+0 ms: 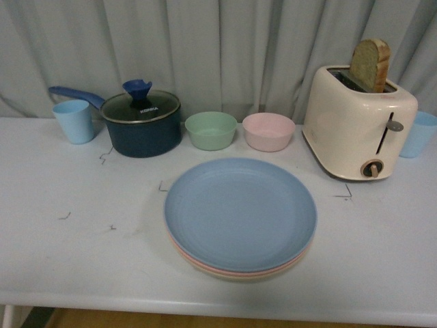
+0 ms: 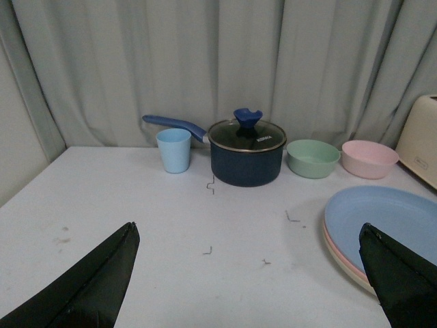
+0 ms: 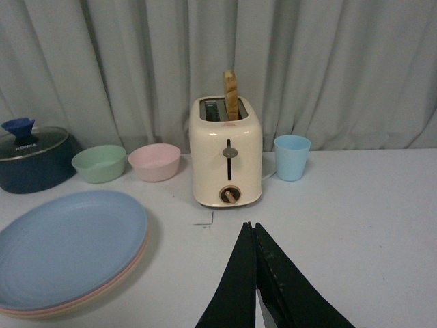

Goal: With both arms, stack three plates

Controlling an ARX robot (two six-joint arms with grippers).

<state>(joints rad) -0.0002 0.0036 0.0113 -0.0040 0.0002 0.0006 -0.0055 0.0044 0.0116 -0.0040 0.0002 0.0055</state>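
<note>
Three plates lie stacked in the middle of the table. The light blue plate (image 1: 240, 212) is on top, a pink rim (image 1: 203, 264) shows under it, and a beige rim (image 1: 249, 277) is lowest. Neither arm appears in the front view. In the left wrist view my left gripper (image 2: 249, 229) is open above bare table, with the stack (image 2: 389, 219) behind one fingertip (image 2: 382, 263). In the right wrist view my right gripper (image 3: 250, 225) is shut on nothing, over the table beside the stack (image 3: 65, 246).
Along the back stand a light blue cup (image 1: 74, 121), a dark blue lidded pot (image 1: 141, 123), a green bowl (image 1: 211, 130), a pink bowl (image 1: 268, 131), a cream toaster (image 1: 358, 123) holding bread, and another blue cup (image 1: 418, 134). A curtain hangs behind.
</note>
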